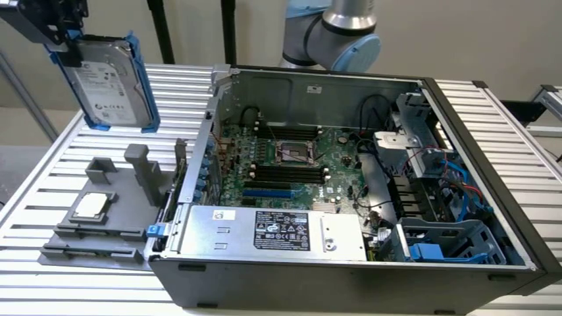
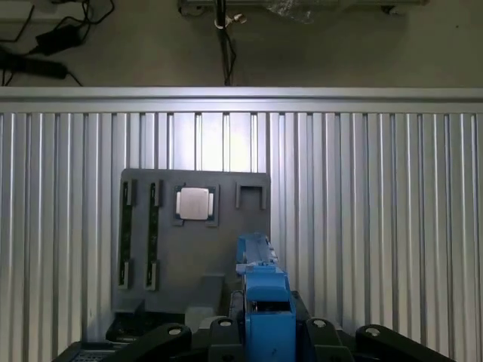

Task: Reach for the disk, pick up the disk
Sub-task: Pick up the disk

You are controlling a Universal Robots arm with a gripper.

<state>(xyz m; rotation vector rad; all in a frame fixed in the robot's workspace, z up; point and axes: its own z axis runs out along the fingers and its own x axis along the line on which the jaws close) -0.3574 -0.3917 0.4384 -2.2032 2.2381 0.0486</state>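
Note:
The disk (image 1: 107, 82), a silver-grey hard drive with a white label in a blue plastic carrier, hangs upright in the air at the exterior view's upper left, well above the grey fixture (image 1: 105, 210). My gripper (image 1: 60, 33) is shut on the carrier's upper edge. In the wrist view the carrier's blue edge (image 2: 264, 305) sticks out from between my black fingers (image 2: 219, 332), and the grey fixture (image 2: 189, 249) lies on the slatted table below it.
An open computer case (image 1: 351, 197) with motherboard, cables and a silver power supply (image 1: 272, 230) fills the exterior view's right. A small square silver chip (image 1: 92, 205) sits in the fixture. The slatted metal table (image 1: 52, 158) ends near the fixture.

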